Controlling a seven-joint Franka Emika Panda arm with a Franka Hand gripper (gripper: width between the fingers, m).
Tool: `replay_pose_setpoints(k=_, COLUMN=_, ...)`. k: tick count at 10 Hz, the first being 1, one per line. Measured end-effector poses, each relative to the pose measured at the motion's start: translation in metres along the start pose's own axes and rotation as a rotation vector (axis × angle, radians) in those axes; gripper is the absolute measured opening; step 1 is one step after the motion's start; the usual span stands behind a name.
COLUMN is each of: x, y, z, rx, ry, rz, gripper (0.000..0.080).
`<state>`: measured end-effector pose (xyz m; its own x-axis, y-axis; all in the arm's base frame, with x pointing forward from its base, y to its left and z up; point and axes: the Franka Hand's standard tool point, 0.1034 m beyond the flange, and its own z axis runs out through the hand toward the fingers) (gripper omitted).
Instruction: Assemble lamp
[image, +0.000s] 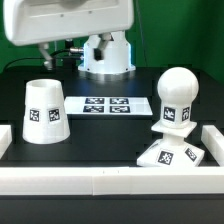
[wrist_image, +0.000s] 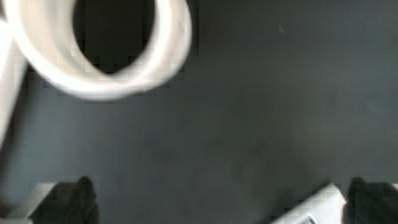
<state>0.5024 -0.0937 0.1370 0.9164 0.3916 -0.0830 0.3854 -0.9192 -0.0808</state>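
Clear table between shade (image: 44, 112) and bulb (image: 176, 99); marker board (image: 109, 105) lies flat behind that gap.

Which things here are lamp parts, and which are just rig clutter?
Lamp parts:
- shade, standing on the exterior view's left
- bulb, upright on the base
- base, on the exterior view's right

Not part of the job:
- marker board, flat between them
- white rail along the front

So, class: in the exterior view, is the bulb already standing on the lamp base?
Yes. The round-topped bulb stands upright on the sloped square base, while the conical shade sits apart on the table.
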Motion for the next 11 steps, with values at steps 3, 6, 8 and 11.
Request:
replay_pose_setpoints(k=3, x=0.001, y=-0.001, z=0.002, rx=0.001, ry=-0.002, rz=-0.008, gripper=0.0699)
replay_pose_setpoints(k=6, x=-0.024, y=0.006, z=0.018, rx=0.006, ry=-0.008, rz=0.028, gripper=0.0699)
replay_pose_setpoints(k=8, x=-0.032, y=0.012, z=0.027, rx=-0.013, ry=0.01, rz=0.019, gripper=0.0699)
replay_pose_setpoints(k=11, x=-0.033, y=0.008, z=0.038, rx=-0.015, ry=0.007, rz=0.018, gripper=0.0699)
